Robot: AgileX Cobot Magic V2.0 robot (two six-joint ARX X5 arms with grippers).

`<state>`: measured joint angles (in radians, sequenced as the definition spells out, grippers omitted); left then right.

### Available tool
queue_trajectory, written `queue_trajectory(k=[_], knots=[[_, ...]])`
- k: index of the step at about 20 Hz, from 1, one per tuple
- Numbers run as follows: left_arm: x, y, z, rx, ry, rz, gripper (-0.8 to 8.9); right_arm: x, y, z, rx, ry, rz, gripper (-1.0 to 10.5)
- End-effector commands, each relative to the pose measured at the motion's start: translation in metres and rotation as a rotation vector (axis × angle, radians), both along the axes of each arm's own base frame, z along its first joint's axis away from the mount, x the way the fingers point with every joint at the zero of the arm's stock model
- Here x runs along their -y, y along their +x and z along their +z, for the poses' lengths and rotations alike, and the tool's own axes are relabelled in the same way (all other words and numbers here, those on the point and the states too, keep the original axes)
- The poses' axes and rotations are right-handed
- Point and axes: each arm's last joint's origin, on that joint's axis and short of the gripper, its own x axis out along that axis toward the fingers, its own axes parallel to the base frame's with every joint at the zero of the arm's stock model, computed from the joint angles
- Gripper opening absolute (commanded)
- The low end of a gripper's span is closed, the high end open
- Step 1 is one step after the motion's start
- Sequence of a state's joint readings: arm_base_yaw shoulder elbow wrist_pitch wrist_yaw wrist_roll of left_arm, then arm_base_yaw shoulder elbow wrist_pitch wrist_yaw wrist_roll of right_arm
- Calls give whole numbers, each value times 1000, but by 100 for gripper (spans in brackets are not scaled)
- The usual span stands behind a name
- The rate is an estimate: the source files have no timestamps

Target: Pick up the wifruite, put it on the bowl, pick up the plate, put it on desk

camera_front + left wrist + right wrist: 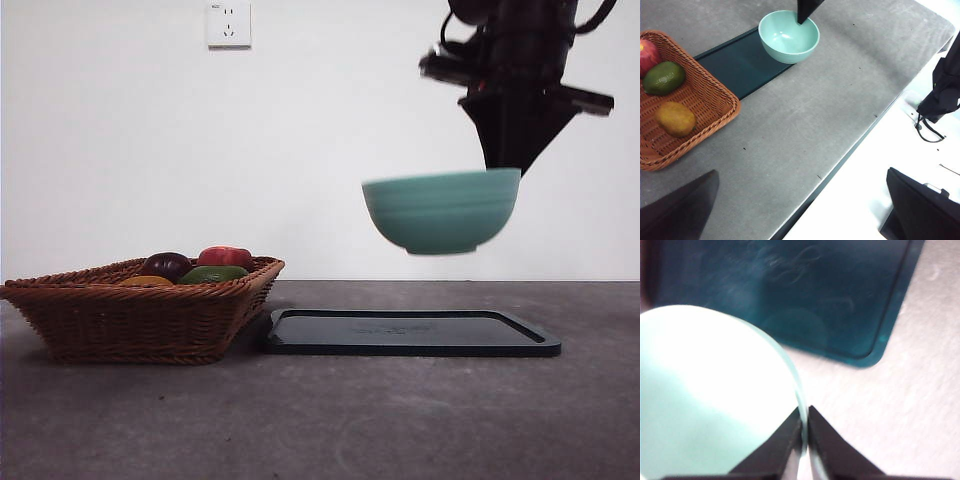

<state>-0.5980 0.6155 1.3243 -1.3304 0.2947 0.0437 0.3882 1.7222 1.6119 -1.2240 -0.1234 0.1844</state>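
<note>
One pincer is at work: the right gripper pinches the rim of the bowl, which hangs airborne directly beneath it, above the black tray. The wifruite lies well off to the side in the basket. Judged step: carrying the bowl; next, lower it level onto the desk before releasing. Left gripper waits, jaws spread.

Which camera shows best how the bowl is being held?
The right wrist view: the right gripper pinches the bowl by its rim, one jaw inside, one outside. The front view shows the bowl hanging above the tray. The left wrist view shows the bowl empty.
</note>
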Motion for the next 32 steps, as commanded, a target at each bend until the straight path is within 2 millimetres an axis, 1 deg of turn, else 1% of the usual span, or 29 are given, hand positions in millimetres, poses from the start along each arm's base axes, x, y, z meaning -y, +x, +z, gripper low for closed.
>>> queue_trajectory(k=[1,3,6,8,10,13,16,23,24,26,29,31,32], knots=[[0,0,3,27,-7,-20,563,-9,-17,0,5,-2,62,7],[0,0,3,27,-7,-20,562,-14,-35,-11,-13,-11,101,7],[0,0,3,27,-7,-20,563,-22,-62,-40,-51,-22,141,7],[0,0,3,28,-7,-20,563,-27,-72,-63,-69,-28,147,7],[0,0,3,28,-8,-20,563,-32,-76,-82,-62,-7,135,7],[0,0,3,28,-7,-20,563,-35,-81,-96,-61,3,116,7],[0,0,3,28,-8,-20,563,-36,-85,-101,-70,1,114,7],[0,0,3,27,-7,-20,563,-45,-88,-101,-51,17,129,15],[0,0,3,27,-7,-20,563,-46,-89,-101,-47,19,130,38],[0,0,3,28,-8,-20,563,-46,-89,-100,-46,17,127,144],[0,0,3,27,-7,-20,563,-46,-89,-100,-40,14,126,247],[0,0,3,27,-7,-20,563,-45,-89,-94,-18,10,122,325],[0,0,3,28,-8,-20,563,-43,-91,-88,-3,13,119,369]])
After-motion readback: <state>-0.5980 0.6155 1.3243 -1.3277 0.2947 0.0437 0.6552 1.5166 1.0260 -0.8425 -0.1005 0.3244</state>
